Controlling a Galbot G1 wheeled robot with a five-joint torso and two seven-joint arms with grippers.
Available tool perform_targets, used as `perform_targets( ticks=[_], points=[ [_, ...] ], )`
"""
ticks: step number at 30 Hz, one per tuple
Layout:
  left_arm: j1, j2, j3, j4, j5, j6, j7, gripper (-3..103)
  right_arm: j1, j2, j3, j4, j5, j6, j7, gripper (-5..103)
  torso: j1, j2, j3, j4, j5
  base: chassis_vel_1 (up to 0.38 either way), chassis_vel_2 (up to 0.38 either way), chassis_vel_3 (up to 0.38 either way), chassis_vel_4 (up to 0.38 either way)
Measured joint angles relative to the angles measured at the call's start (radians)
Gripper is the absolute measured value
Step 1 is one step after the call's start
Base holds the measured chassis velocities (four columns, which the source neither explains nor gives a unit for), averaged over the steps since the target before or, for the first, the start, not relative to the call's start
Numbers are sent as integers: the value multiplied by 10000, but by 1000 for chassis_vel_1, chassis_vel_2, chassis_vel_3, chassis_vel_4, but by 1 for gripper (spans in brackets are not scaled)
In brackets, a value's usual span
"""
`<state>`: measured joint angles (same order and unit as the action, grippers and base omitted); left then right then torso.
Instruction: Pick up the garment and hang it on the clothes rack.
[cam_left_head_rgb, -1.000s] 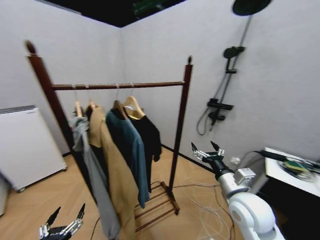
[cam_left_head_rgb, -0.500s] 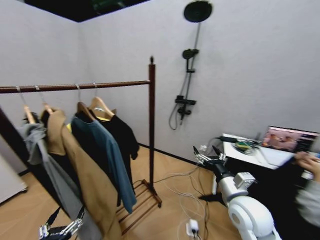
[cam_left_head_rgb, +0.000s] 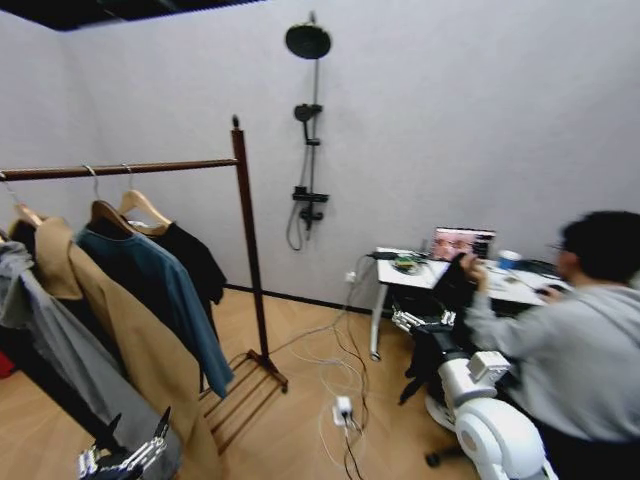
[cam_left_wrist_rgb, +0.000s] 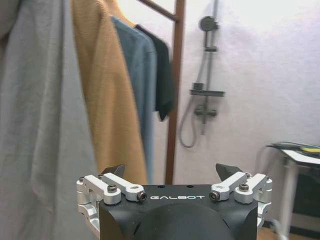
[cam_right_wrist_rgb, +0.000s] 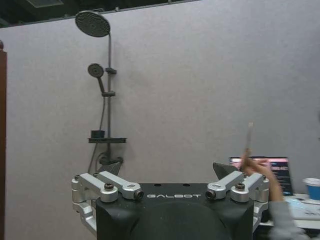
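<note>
At the left of my head view the garment hangs on the clothes rack, well apart from both spread-open, empty grippers: left gripper at bottom left, right gripper right of centre.

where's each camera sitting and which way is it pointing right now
Head view: on the robot's head, facing the clothes rack and a desk; left hand low, right hand forward, both open.
Left wrist view: behind the left hand, facing the hanging coats and the garment.
Right wrist view: behind the right hand, facing the wall shower.
Shared: the shower appears in all three views.
</note>
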<state>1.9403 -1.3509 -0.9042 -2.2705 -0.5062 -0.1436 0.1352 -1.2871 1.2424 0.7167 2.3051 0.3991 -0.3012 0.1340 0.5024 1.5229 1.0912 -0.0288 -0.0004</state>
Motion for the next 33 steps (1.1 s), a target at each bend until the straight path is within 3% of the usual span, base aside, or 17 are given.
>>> perform_targets(
  ticks=[1, 2, 4, 6, 16, 18, 21, 24, 27, 30, 31, 33],
  points=[
    [0, 0, -1, -1, 1, 0, -2, 100, -112, -16, 84, 3, -48, 102, 0, 100, -4, 2, -2, -1, 18, 232, -461, -504, 215],
    [0, 0, -1, 0, 0, 0, -4, 100, -219, -31, 139, 8, -115, 205, 0, 100, -4, 2, -2, 0, -2, 232, -501, -468, 221],
    [0, 0, 0, 0, 0, 0, 0, 100, -272, -36, 157, 8, -162, 270, -3, 100, -2, 1, -1, 0, -5, 236, -501, -468, 231],
    [0, 0, -1, 0, 0, 0, 0, 100, -389, -44, 190, -37, -297, 453, -4, 100, -8, 5, -4, 0, 7, 241, -486, -480, 233],
    [1, 0, -1, 0, 0, 0, -6, 100, -402, 134, -57, -227, -644, 733, -31, 100, -8, 6, -4, 2, 0, 205, -461, -454, 210],
    [1, 0, 0, -1, 0, 0, 2, 100, -363, 268, -261, -251, -838, 735, -64, 100, -11, 7, -4, -1, 14, 99, -328, -341, 91],
    [0, -1, 0, 1, 0, 0, -4, 100, -362, 367, -419, -266, -1015, 732, -91, 100, -4, 3, -2, 1, -6, 41, -252, -291, 36],
    [-2, 0, 0, 0, 0, 0, 1, 100, -364, 416, -497, -290, -1100, 732, -100, 100, 4, -1, 1, -2, 13, -14, -212, -239, -36],
    [-2, 0, 0, 0, 0, 0, -5, 100, -333, 421, -511, -306, -1112, 734, -105, 100, 10, -4, 2, 2, -7, -34, -210, -215, -43],
    [-2, 0, -1, 0, 0, 0, -4, 100, -307, 422, -509, -327, -1112, 734, -106, 100, 9, -5, 2, 3, 11, -2, -227, -233, -22],
    [-2, 0, 0, 1, 0, 0, -4, 100, -306, 417, -500, -330, -1112, 734, -109, 100, 7, -4, 1, 0, -4, 18, -265, -293, 8],
    [-2, 0, 0, 0, 0, 0, 0, 100, -309, 414, -489, -331, -1110, 734, -109, 100, 5, -3, 1, -5, 4, 35, -277, -293, 40]
  ],
)
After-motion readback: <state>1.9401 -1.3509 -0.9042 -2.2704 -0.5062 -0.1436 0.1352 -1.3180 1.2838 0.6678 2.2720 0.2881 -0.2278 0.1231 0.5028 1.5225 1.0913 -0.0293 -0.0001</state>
